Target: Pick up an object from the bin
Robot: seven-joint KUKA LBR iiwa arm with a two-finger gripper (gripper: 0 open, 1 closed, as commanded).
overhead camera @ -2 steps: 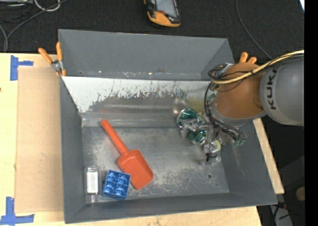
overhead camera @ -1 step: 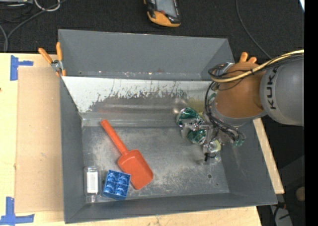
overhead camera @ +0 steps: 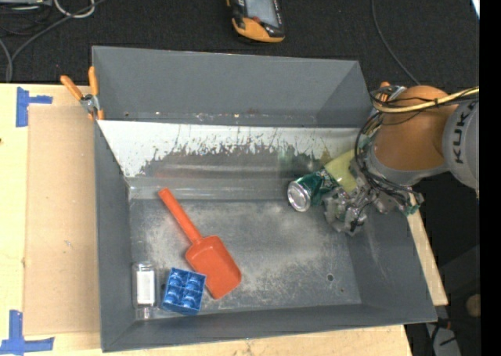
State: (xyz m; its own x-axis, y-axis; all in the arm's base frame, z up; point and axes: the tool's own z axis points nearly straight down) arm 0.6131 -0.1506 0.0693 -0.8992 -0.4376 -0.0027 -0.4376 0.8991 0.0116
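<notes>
gripper (overhead camera: 348,213) low inside the bin (overhead camera: 313,264), open or closed: cannot tell | green can (overhead camera: 307,190) lying just to its left (silver end showing) | orange scoop (overhead camera: 205,251), blue block (overhead camera: 182,290) well off to its left

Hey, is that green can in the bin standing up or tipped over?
Tipped over. The green can lies on its side, its round silver end facing sideways rather than up, right beside the gripper.
</notes>
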